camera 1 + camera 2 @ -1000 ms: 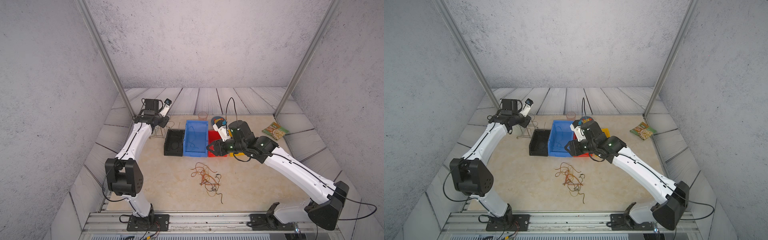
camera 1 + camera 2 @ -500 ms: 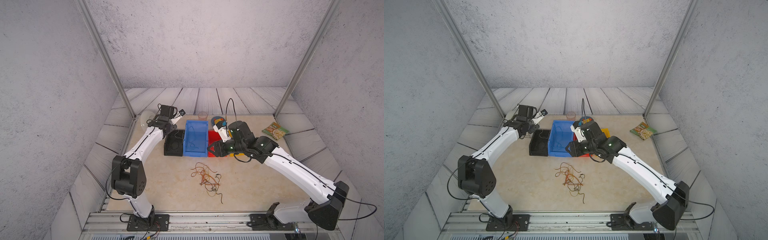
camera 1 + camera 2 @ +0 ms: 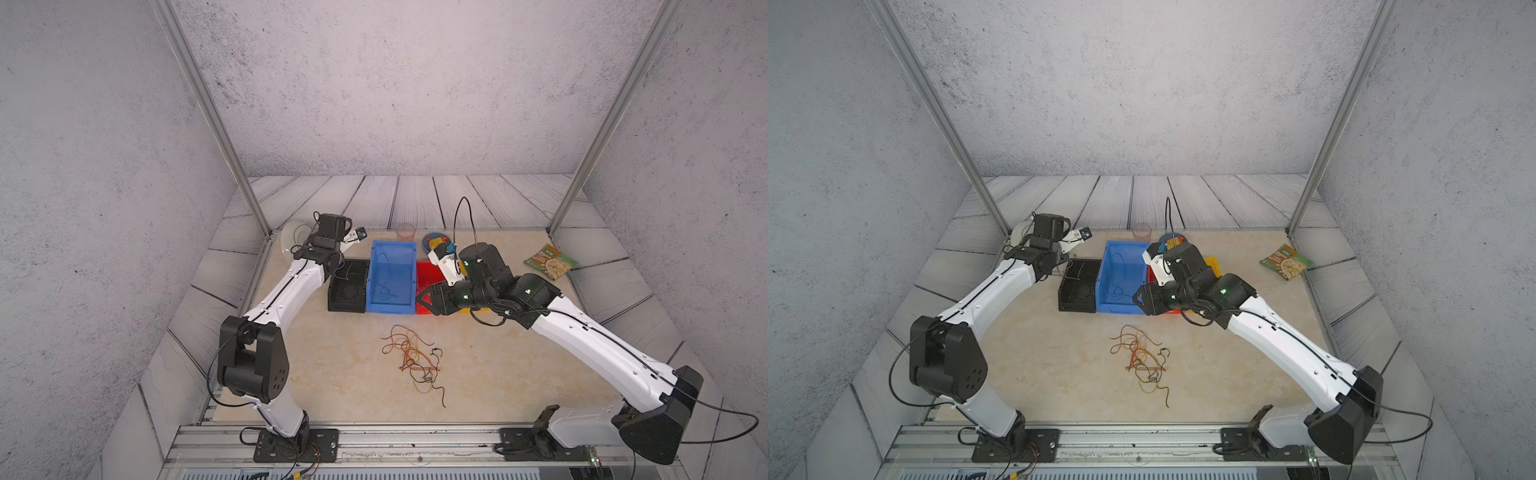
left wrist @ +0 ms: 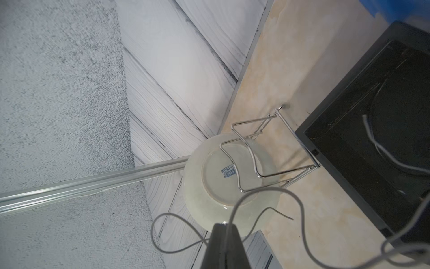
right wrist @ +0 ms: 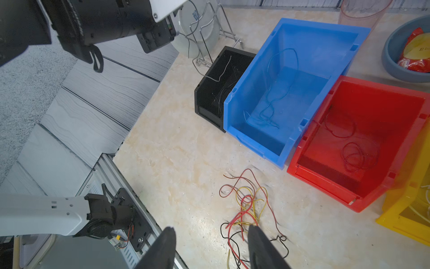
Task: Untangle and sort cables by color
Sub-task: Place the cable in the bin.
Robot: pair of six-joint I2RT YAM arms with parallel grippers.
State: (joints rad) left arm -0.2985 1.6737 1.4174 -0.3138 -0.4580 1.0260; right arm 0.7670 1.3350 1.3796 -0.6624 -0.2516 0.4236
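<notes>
Left wrist view first: my left gripper [image 4: 224, 229] is pinched together on one thin cable [image 4: 267, 189], which loops out to either side of the tips and trails over the black bin [image 4: 349, 104]. That strand reads pale grey up close and dark in a top view, so it is probably black, though I can't be sure of the colour. Past the tips a white plate [image 4: 228, 177] stands on edge in a wire rack [image 4: 267, 144], just beside the black bin.

I take the blue bin [image 3: 409, 270] as my landmark. The black bin touches it on the side toward my left arm. The red bin [image 5: 384, 104] touches it on the side toward my right arm, with the yellow bin [image 5: 404, 209] just past the red one. Thin blue strands [image 5: 274, 97] lie inside the blue bin, and red strands [image 5: 356, 153] coil in the red bin.

My right gripper [image 5: 210, 228] hangs with its fingers apart and nothing between them, near the blue bin's front corner on the red bin's side. The tangle of cables [image 3: 415, 359], red, yellow and black, lies on the bare desk [image 3: 324, 374] in front of the blue bin, apart from it. Behind the blue bin stands a clear cup [image 3: 405, 230], and behind the red bin a grey bowl [image 5: 393, 46]. A snack packet [image 3: 550, 262] lies well off toward my right side.
</notes>
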